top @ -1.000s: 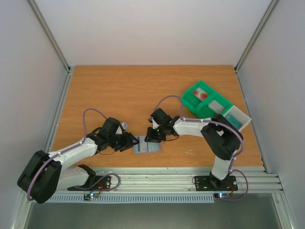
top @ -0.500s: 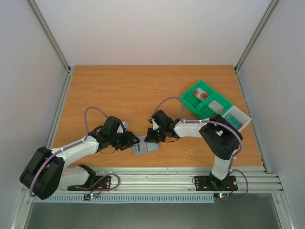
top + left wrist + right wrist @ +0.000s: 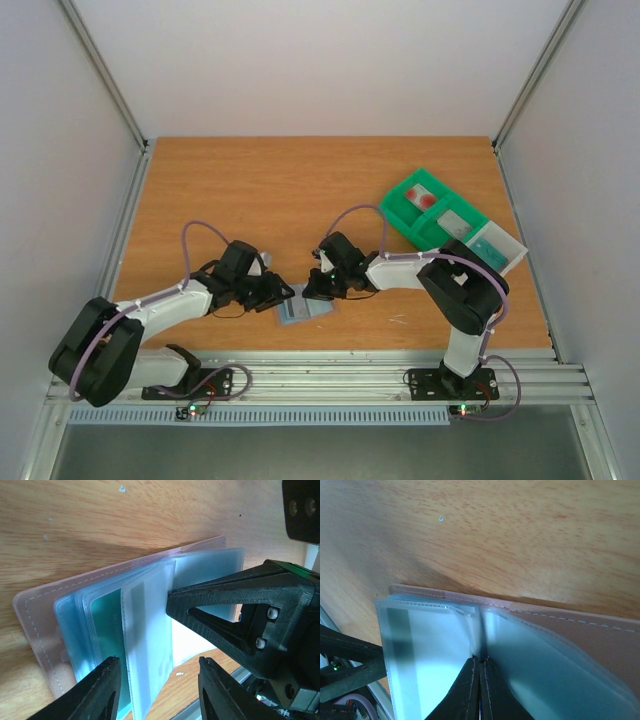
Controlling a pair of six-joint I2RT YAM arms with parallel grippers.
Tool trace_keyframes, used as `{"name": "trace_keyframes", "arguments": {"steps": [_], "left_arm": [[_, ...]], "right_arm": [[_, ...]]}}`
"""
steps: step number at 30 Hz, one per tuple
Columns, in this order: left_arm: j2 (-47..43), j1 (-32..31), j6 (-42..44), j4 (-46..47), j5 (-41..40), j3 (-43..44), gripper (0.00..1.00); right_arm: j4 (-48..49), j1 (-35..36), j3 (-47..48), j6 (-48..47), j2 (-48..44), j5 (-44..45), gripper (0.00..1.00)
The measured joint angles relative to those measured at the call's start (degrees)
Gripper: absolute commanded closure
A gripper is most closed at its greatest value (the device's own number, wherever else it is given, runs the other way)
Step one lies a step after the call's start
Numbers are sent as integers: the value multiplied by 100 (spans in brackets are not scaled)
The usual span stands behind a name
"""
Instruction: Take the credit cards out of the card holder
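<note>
Right fingers are pressed flat together with only a film between them. They pinch one clear sleeve by its edge and stand it up off the open holder. Left fingers are about half apart and grip nothing. They straddle the near edge of the sleeve stack, with the raised sleeve rising between them.

The teal card lies in a flatter sleeve beside the raised one, just ahead of one left finger. Its long axis runs away from those fingers toward the holder's far stitched edge. The left gripper is the nearer and the free one, so the pull looks like its job, back along that axis. Which end of that sleeve is open I cannot tell. A grey stripe shows in the raised sleeve, perhaps another card.

The sleeves are frosted, limp plastic that looks slippery, and the card is thin and flat. The tan cover has a stitched border and lies on the wood-grain table.
</note>
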Motion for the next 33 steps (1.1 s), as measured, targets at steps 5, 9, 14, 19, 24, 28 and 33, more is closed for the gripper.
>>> {"name": "trace_keyframes", "arguments": {"steps": [5,9,14,19,24,28,33], "left_arm": [[72,7,-2,68,0,0,63],[72,26,9,96,-20,0,72],[146,33,4,142,-33,0,81],[190,33,24,160,-42,0,97],[212,37,70,155,-44,15,100],[219,55,129,109,-46,90,100],[219,74,195,-35,-72,195,99]], "right_arm": [[44,0,-17,44,0,-2,99],[98,0,-44,85,0,-7,98],[149,0,-81,173,-20,-2,96],[168,0,-125,258,-72,2,89],[-247,2,-98,225,-302,153,77],[-822,0,-26,68,-638,420,69],[-1464,0,234,-212,-909,813,65]]}}
